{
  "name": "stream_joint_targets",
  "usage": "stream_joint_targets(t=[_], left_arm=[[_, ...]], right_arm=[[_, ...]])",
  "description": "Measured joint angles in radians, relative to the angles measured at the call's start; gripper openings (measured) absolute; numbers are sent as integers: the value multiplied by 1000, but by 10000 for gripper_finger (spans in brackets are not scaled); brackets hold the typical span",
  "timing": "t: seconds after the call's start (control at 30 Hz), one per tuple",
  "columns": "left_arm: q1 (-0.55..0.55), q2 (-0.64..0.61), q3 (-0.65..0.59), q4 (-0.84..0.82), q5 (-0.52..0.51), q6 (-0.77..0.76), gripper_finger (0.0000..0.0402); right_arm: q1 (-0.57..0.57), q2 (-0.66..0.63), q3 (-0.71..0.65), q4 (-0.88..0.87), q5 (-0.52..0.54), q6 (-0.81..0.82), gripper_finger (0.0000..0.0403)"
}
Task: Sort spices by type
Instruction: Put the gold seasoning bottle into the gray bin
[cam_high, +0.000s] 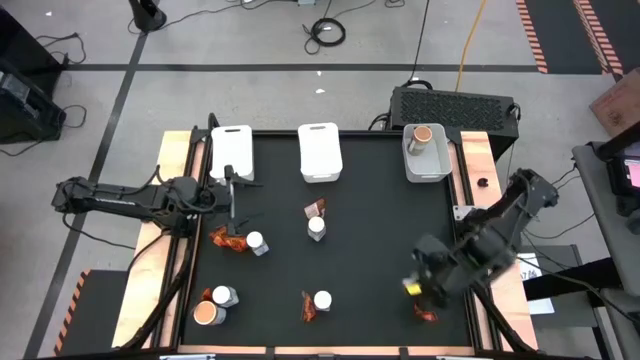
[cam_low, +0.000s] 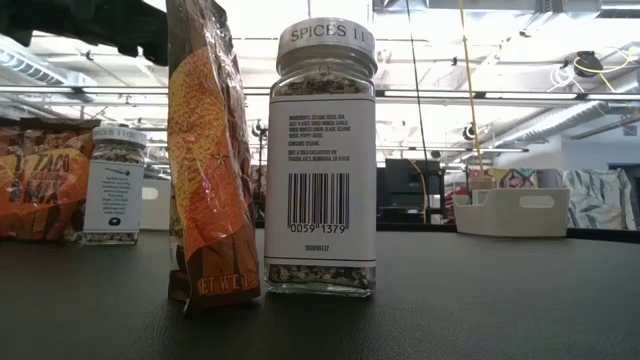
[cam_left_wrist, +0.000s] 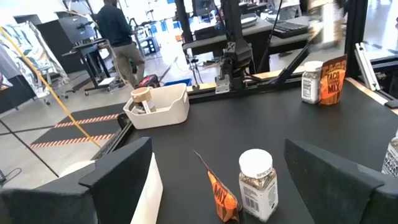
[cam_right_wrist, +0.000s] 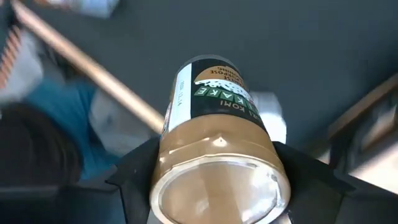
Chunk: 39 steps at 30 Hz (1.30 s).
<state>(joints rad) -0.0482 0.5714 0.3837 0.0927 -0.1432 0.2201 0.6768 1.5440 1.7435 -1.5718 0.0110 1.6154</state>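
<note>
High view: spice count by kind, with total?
sachets: 5
jars: 4
tubs: 3, one in the right bin, one held by the right hand
Total: 12

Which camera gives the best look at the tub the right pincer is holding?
The right wrist view: the tan-topped tub fills the frame, clamped between the right pincer's fingers, label readable. In the high view the arm hides all but a yellow speck of it. The left wrist view shows it blurred, at the top right; the low view doesn't show it.
</note>
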Motion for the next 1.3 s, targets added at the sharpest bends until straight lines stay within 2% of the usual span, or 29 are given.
stream_joint_targets(t=[0.27,0.5,0.7,0.87,1.03,1.23,1.3], left_arm=[[0,4,0,5,8,3,367],[0,4,0,2,9,3,367],[0,4,0,-5,9,4,367],[0,4,0,-12,9,3,367],[0,4,0,-53,9,-3,367],[0,4,0,-31,9,-48,367],[0,4,0,-16,9,-56,367]], right_arm=[[-341,0,0,1,115,-470,274],[-716,0,0,1,172,-902,276],[-1054,0,0,0,172,-1136,276],[-1287,0,0,0,142,-1303,276],[-1428,7,0,0,100,-1418,276],[-1533,7,-1,1,85,-1523,276],[-1568,7,-1,1,49,-1544,276]])
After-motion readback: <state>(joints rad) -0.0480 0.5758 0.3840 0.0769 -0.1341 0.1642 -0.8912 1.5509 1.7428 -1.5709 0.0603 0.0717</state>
